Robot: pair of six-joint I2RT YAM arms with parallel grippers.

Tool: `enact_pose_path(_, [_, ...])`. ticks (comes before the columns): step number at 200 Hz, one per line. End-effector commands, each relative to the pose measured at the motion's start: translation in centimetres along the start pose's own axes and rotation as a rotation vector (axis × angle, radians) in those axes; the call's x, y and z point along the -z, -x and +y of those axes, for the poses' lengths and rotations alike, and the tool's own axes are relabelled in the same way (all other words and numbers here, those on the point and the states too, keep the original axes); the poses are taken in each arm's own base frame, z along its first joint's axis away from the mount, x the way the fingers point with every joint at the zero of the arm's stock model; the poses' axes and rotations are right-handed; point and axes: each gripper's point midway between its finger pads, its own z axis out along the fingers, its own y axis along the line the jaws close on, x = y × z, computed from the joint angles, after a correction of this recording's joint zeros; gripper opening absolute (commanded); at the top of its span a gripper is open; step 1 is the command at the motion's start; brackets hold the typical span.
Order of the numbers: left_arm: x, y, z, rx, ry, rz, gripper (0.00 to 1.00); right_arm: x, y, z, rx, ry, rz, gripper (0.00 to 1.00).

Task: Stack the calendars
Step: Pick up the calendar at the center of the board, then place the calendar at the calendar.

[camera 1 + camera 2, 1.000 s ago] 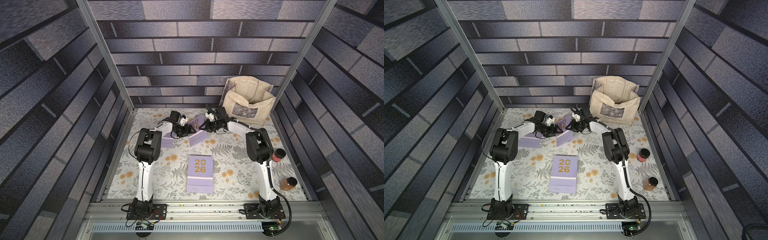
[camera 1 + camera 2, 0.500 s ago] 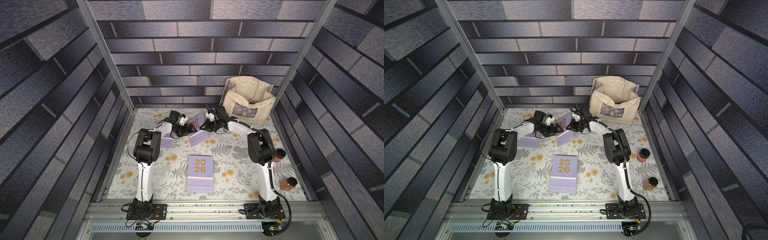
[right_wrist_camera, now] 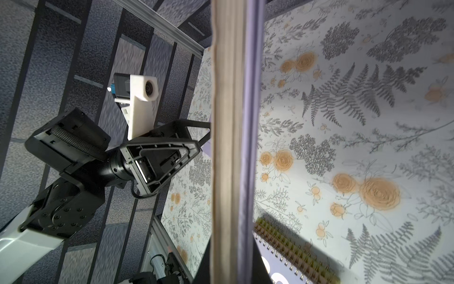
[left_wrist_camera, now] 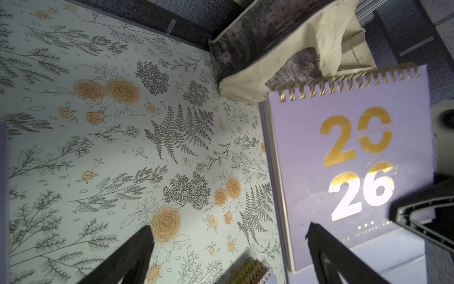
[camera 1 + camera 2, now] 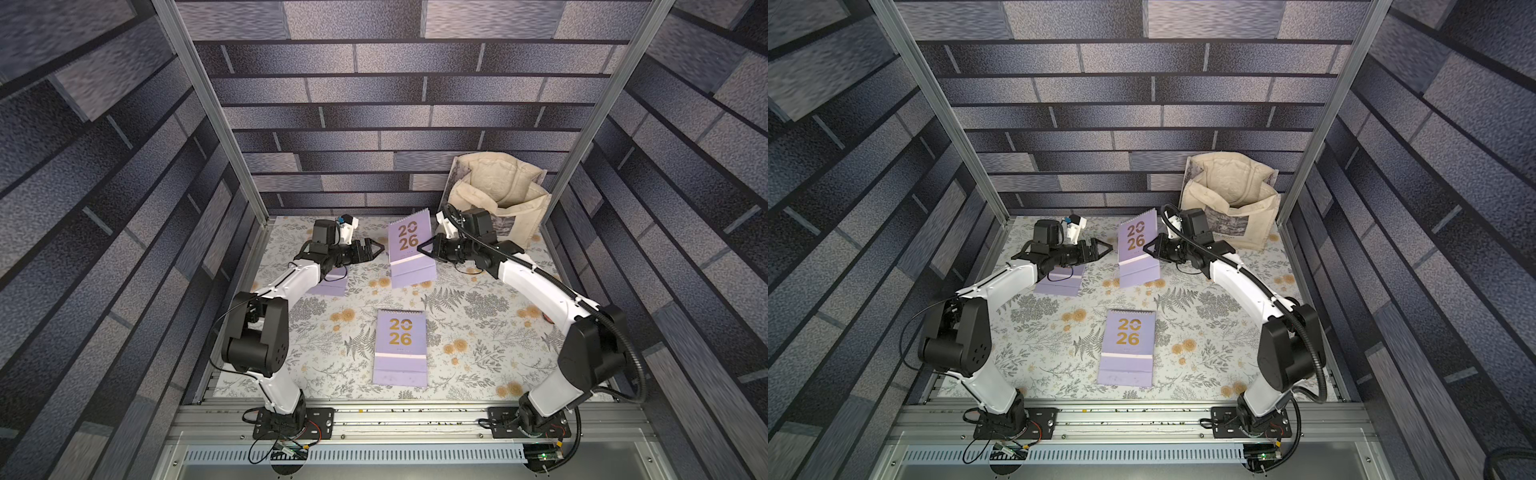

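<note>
Tilted calendar (image 5: 408,243), apparently in right gripper (image 5: 422,249)

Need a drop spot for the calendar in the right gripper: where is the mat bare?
Bare mat: between the left arm and the front calendar, between that calendar and the right arm, and the strip behind it. Crowded at the back: left gripper, right gripper, raised calendar, a calendar under the left arm, tote bag.
</note>
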Motion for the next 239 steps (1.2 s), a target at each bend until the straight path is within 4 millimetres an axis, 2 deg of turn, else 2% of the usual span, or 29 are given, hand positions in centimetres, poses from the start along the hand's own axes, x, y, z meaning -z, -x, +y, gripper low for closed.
enact_pose_path(1, [1.4,0.4,-2.6,-0.006,-0.092,-0.088,1.00,1.0,-3.1,1.9,-0.028,0.032,-0.011,0.00])
enact_pose_path(14, [2.4,-0.5,-4.4,-0.026,-0.149,-0.101,1.00,1.9,-4.6,3.4,-0.029,0.047,-0.037,0.00])
enact_pose_path(17, [2.5,-0.8,-4.6,-0.030,-0.154,-0.102,1.00,1.7,-5.7,2.7,-0.040,0.029,-0.025,0.00])
enact_pose_path(26, [3.2,-1.3,-5.6,-0.056,-0.164,-0.117,1.00,2.1,-7.0,2.8,-0.057,0.021,-0.031,0.00])
enact_pose_path(45, [4.7,-2.2,-6.9,-0.104,-0.159,-0.154,1.00,2.8,-8.7,2.9,-0.119,0.047,-0.073,0.00])
enact_pose_path(68, [6.0,-3.1,-8.1,-0.161,-0.146,-0.206,1.00,3.2,-10.6,1.9,-0.173,0.047,-0.105,0.00])
enact_pose_path(92, [6.4,-4.8,-7.8,-0.179,-0.118,-0.229,1.00,2.6,-12.6,1.0,-0.201,0.046,-0.083,0.00])
enact_pose_path(121, [6.8,-7.3,-7.7,-0.205,-0.149,-0.254,1.00,2.4,-13.7,1.0,-0.211,0.061,-0.076,0.00])
enact_pose_path(153, [7.3,-9.2,-7.6,-0.259,-0.157,-0.282,1.00,2.1,-14.6,1.0,-0.236,0.088,-0.064,0.00])
enact_pose_path(188, [7.5,-10.1,-7.1,-0.267,-0.141,-0.280,1.00,1.5,-16.0,1.5,-0.226,0.093,-0.035,0.00])
enact_pose_path(239, [7.4,-10.2,-7.3,-0.270,-0.145,-0.263,1.00,1.0,-17.7,1.2,-0.220,0.076,-0.021,0.00])
